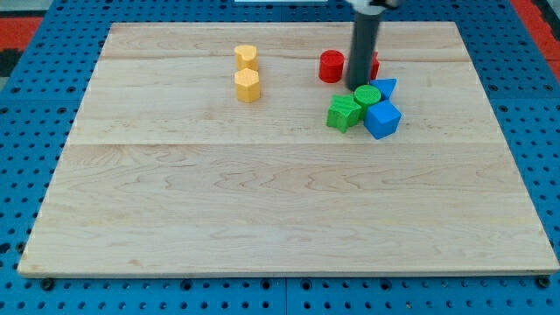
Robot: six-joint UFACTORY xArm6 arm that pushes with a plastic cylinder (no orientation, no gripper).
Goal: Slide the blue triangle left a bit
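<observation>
The blue triangle [386,87] lies at the right of the wooden board [262,201], partly hidden behind a green cylinder [367,95]. My tip [357,87] stands just left of the triangle, above the green cylinder and between two red blocks. A blue cube [382,119] sits just below the triangle. A green star-like block [344,113] lies left of the cube.
A red cylinder [331,66] stands left of the rod; another red block [374,64] peeks out on its right. Two yellow blocks [246,57] [248,86] sit one above the other at the upper middle left. Blue pegboard [35,131] surrounds the board.
</observation>
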